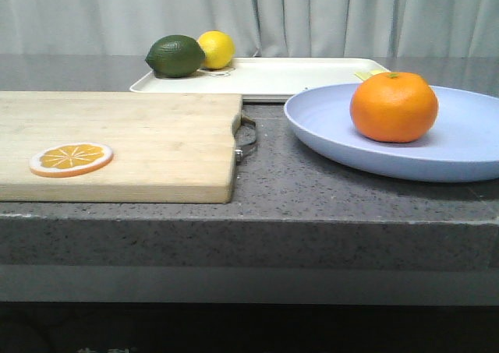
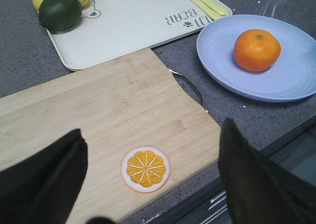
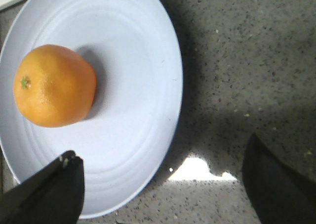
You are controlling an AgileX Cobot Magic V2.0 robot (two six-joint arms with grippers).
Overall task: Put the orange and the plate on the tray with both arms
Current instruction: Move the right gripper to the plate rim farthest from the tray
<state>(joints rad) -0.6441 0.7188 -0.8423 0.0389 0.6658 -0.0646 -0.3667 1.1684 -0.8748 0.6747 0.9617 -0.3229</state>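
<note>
Wrist views: left gripper point(image 2: 150, 184) spread above orange slice point(image 2: 145, 168); right gripper point(image 3: 163, 194) spread over plate point(image 3: 133, 115) rim.

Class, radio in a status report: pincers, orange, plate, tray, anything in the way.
Both pincers open, empty: left pincer over cutting board, right pincer at plate rim. Orange on plate, off tray. Tray holds lime, lemon.

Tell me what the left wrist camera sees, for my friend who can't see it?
An orange sits on a blue plate beside a wooden cutting board holding an orange slice. Behind lies a white tray.
</note>
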